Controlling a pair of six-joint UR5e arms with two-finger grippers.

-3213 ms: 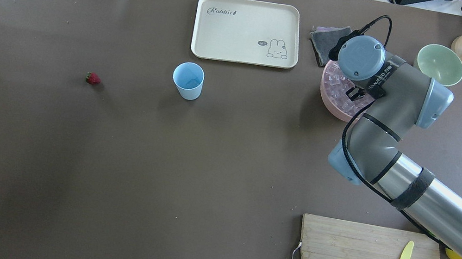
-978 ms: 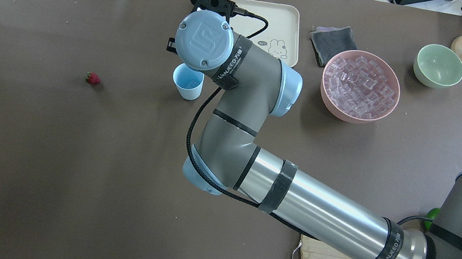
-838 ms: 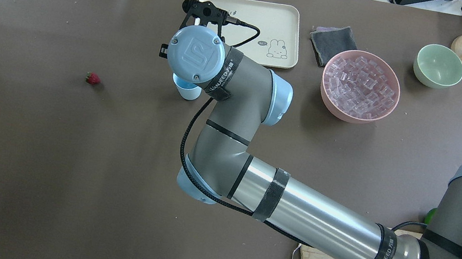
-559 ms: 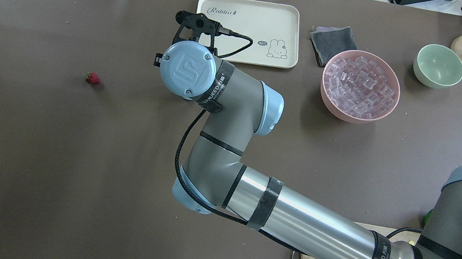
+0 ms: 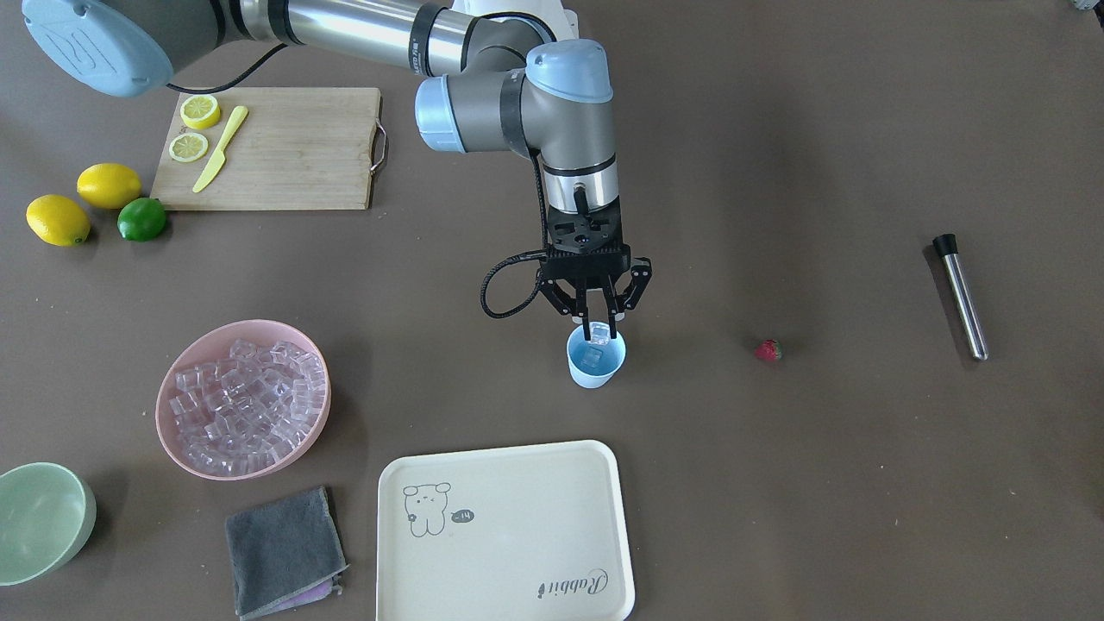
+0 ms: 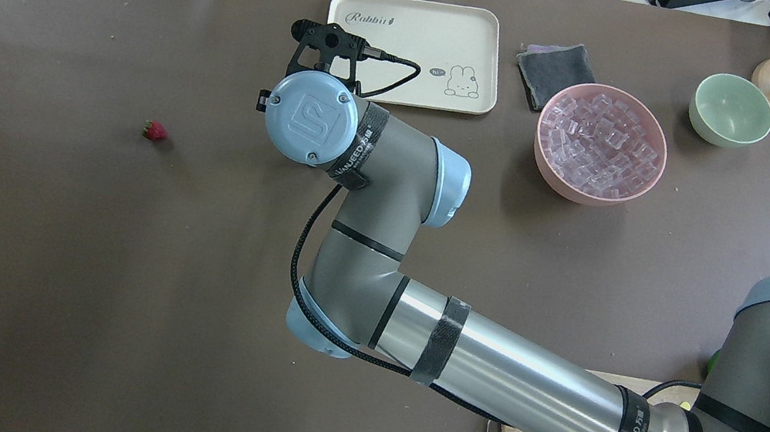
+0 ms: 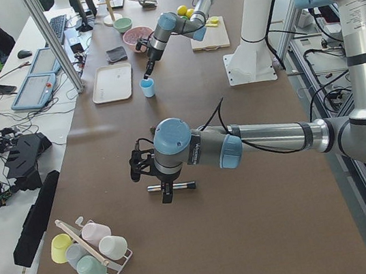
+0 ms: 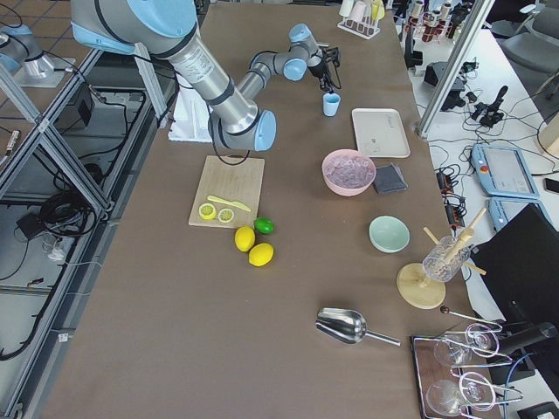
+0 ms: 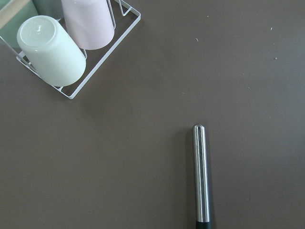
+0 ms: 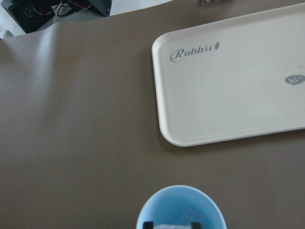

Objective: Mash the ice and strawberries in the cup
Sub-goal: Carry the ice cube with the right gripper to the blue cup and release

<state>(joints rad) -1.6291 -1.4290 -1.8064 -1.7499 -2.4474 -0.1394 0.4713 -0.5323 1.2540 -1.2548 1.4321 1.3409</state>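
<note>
My right gripper (image 5: pixel 597 330) hangs straight over the small light-blue cup (image 5: pixel 595 366), shut on a clear ice cube (image 5: pixel 596 331) just above the rim. The right wrist view shows the fingertips (image 10: pixel 149 224) with the cube between them at the cup's (image 10: pixel 181 205) mouth. More ice lies inside the cup. In the overhead view the wrist hides the cup. The strawberry (image 5: pixel 768 349) lies alone on the table, also in the overhead view (image 6: pixel 154 130). My left gripper (image 7: pixel 167 196) hovers above a steel muddler (image 9: pixel 200 176); it is open.
A pink bowl (image 5: pixel 160 410) full of ice cubes (image 6: pixel 600 143) is beside a grey cloth (image 5: pixel 283 548) and a pale-green bowl (image 5: pixel 39 522). A cream tray (image 5: pixel 509 535) lies close beyond the cup. A cutting board (image 5: pixel 293 147) with lemon slices, whole lemons and a lime sits near the robot.
My right arm left the pink ice bowl and swung across to the cup. Its wrist now covers the cup in the overhead view and has settled there.
</note>
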